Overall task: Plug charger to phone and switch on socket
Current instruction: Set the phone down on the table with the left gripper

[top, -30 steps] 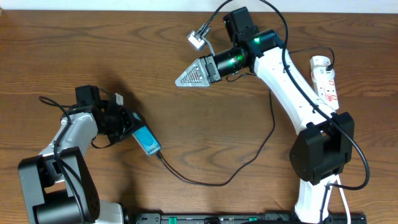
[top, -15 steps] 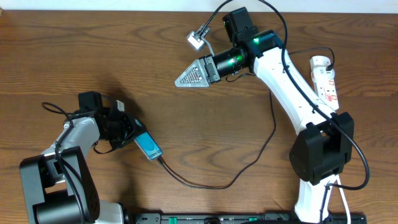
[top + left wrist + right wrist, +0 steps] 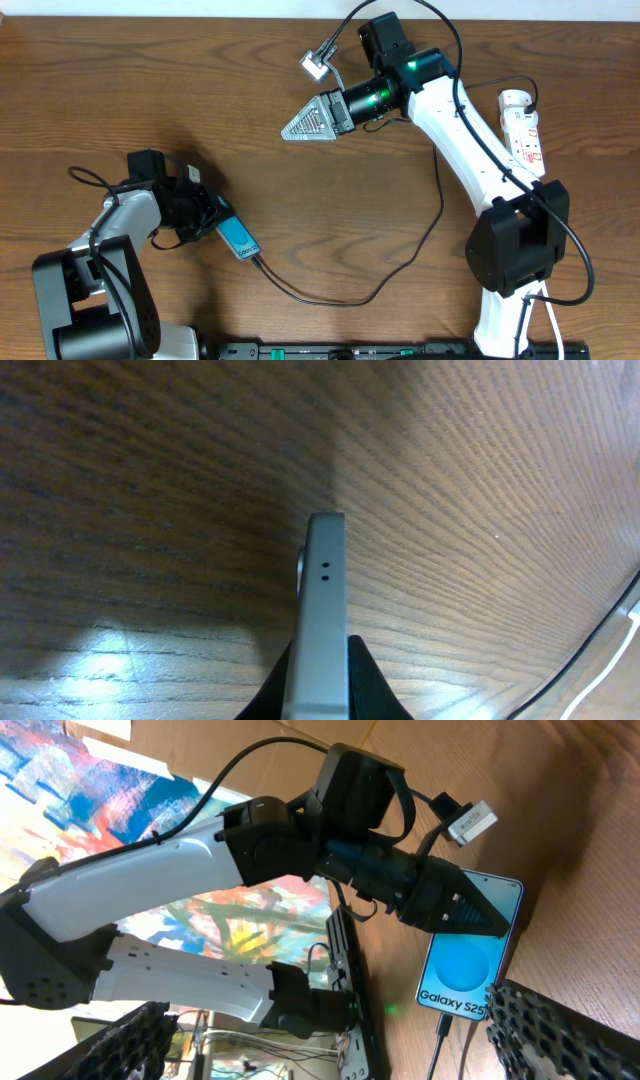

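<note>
The phone (image 3: 239, 238) shows its blue "Galaxy S25" screen (image 3: 468, 955) and is held edge-on in the left wrist view (image 3: 325, 590). My left gripper (image 3: 222, 224) is shut on its upper end, with black fingers (image 3: 375, 690) on both sides. The charger (image 3: 340, 297) is a thin black cable whose connector tip (image 3: 443, 1028) sits at the phone's lower edge. The cable loops right and up toward the white socket (image 3: 523, 127) at the far right. My right gripper (image 3: 303, 122) hovers open over the table's upper middle, its mesh fingers (image 3: 560, 1030) empty.
The right arm's white links (image 3: 470, 140) stretch from its black base (image 3: 515, 245) across the table's right side. A small white camera block (image 3: 317, 62) sticks out near the right wrist. A black rail (image 3: 380, 350) lines the front edge. The left arm's base (image 3: 90, 300) fills the lower left corner.
My left gripper has shifted the phone slightly down and to the right, and the cable's end followed. The right arm has stayed still.
</note>
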`<state>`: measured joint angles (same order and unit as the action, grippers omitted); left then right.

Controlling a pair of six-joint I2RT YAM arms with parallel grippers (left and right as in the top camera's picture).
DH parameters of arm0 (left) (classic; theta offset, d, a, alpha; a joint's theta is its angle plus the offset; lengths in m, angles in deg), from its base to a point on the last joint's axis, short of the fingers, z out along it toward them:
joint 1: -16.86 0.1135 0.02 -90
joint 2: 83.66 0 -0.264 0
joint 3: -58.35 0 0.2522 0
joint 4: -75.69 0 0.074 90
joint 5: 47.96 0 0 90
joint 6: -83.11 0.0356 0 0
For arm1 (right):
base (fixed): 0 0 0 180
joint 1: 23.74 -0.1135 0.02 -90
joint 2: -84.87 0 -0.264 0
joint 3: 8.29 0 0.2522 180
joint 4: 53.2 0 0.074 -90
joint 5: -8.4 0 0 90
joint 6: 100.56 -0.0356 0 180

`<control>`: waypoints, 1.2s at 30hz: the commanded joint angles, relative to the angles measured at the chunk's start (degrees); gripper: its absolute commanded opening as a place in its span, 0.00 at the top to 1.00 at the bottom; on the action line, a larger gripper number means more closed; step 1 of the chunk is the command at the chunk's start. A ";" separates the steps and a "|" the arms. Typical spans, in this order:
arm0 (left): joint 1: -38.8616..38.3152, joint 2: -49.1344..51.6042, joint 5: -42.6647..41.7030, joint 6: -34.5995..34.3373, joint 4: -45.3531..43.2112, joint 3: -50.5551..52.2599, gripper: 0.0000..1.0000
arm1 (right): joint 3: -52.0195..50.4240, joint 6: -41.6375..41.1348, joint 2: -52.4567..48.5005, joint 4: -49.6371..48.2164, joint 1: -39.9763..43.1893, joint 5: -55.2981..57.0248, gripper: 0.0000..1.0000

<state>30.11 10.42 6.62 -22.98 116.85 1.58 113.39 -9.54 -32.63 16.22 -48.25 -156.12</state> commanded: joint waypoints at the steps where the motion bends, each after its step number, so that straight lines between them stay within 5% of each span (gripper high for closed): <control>1: -0.33 0.24 4.46 1.18 0.39 0.90 0.93 | 0.81 0.31 0.24 0.11 -0.35 0.04 0.01; 18: -0.33 0.24 6.56 1.20 2.32 0.92 0.91 | 0.83 0.31 0.24 0.70 -0.35 0.68 0.01; 22: -0.33 0.24 6.56 1.20 2.32 0.90 0.75 | 0.83 0.31 0.24 0.68 -0.35 0.68 0.01; 36: -0.33 0.24 6.10 0.50 2.32 0.90 0.72 | 0.81 0.31 0.24 0.68 -0.35 0.74 0.01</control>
<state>29.87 10.29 9.81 -22.70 118.88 1.69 113.39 -9.54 -32.63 16.72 -48.27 -154.85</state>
